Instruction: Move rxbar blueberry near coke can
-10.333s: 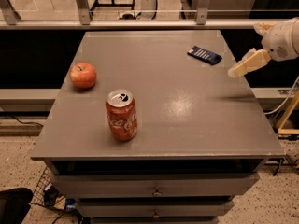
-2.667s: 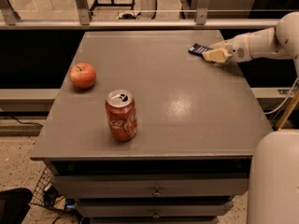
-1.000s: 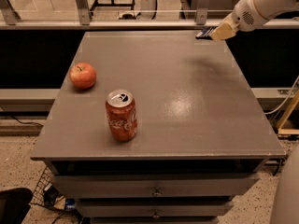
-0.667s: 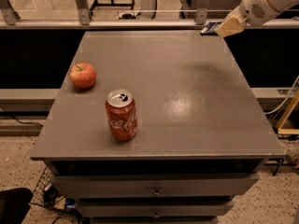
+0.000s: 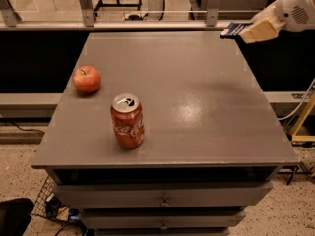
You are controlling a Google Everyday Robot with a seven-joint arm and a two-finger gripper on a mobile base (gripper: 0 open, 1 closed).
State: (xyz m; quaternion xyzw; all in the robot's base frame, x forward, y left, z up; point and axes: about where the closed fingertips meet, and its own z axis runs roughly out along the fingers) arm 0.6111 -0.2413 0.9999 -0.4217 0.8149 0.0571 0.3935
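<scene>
The coke can (image 5: pixel 128 121) stands upright near the front left of the grey table (image 5: pixel 197 102). My gripper (image 5: pixel 252 30) is at the upper right, raised above the table's far right corner. It is shut on the rxbar blueberry (image 5: pixel 233 30), a dark navy wrapper that sticks out to the left of the pale fingers (image 5: pixel 259 30). The bar is held in the air, far to the right of and behind the can.
A red apple (image 5: pixel 87 79) lies at the left of the table, behind the can. Drawers (image 5: pixel 162 200) run under the table's front edge. A metal railing (image 5: pixel 147 14) runs behind the table. A yellow stand (image 5: pixel 302 117) is at the right.
My gripper closed on the rxbar at the table's far right, lifted it off the surface and has carried it up and a little right. Can and apple have not moved.
</scene>
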